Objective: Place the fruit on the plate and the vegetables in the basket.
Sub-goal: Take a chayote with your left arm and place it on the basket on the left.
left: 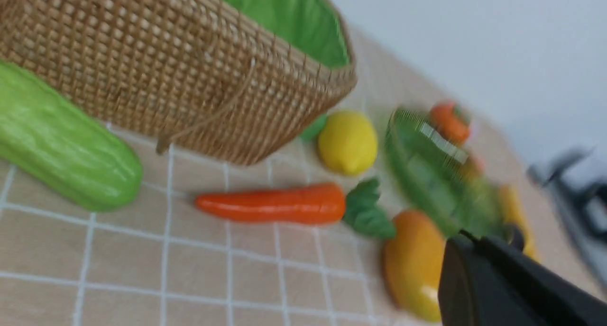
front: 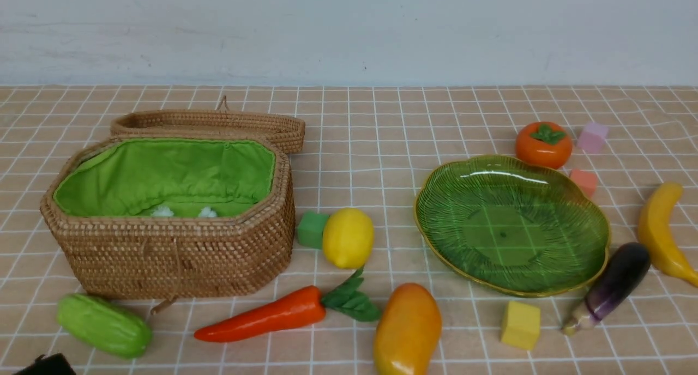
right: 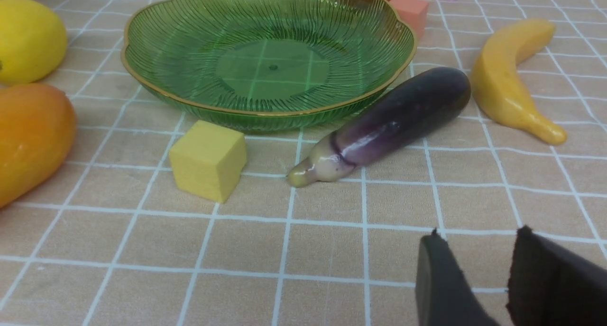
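The woven basket point(front: 180, 255) with green lining stands open at the left, and small white objects show inside it. In front of it lie the green gourd point(front: 103, 325) and the carrot point(front: 262, 316). The lemon point(front: 348, 237) and mango point(front: 407, 328) lie mid-table. The green glass plate point(front: 512, 222) is bare, with the persimmon point(front: 543, 144) behind it. To its right lie the eggplant point(right: 393, 122) and the banana point(right: 507, 79). My left gripper point(left: 474, 238) is shut on nothing, raised near the gourd. My right gripper point(right: 479, 231) is open and empty, short of the eggplant.
Small cubes sit among the toys: green point(front: 312, 229) against the lemon, yellow point(front: 521, 324) in front of the plate, red-pink point(front: 583, 181) and lilac point(front: 593, 137) behind it. The basket's lid point(front: 212, 123) lies flat behind the basket. A wall bounds the table's far edge.
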`<control>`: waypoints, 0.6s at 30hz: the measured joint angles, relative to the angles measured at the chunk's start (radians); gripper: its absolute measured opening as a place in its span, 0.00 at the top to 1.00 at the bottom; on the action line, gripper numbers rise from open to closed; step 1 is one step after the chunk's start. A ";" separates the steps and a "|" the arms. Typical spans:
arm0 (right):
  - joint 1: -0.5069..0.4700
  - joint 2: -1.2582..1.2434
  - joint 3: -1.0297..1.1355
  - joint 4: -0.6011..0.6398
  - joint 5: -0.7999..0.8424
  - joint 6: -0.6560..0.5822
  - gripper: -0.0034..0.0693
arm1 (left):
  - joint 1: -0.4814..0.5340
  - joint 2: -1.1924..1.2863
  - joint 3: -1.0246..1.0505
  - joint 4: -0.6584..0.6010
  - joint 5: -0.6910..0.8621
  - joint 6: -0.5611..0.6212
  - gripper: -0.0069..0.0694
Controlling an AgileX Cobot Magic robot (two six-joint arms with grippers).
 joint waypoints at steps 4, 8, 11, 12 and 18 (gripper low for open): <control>0.000 0.000 0.000 0.000 0.000 0.000 0.62 | 0.000 0.184 -0.106 0.007 0.065 0.170 0.93; 0.000 0.000 0.000 0.000 0.000 0.000 0.62 | 0.000 0.391 -0.162 -0.004 0.043 0.387 0.93; 0.000 0.000 0.000 0.000 0.000 0.000 0.62 | 0.000 0.468 -0.184 -0.028 0.034 0.441 0.93; 0.000 0.000 0.000 0.000 -0.005 0.000 0.62 | 0.000 0.509 -0.201 -0.040 0.035 0.471 0.93; 0.000 0.000 0.010 0.230 -0.079 0.156 0.62 | 0.000 0.616 -0.298 -0.042 0.151 0.665 0.93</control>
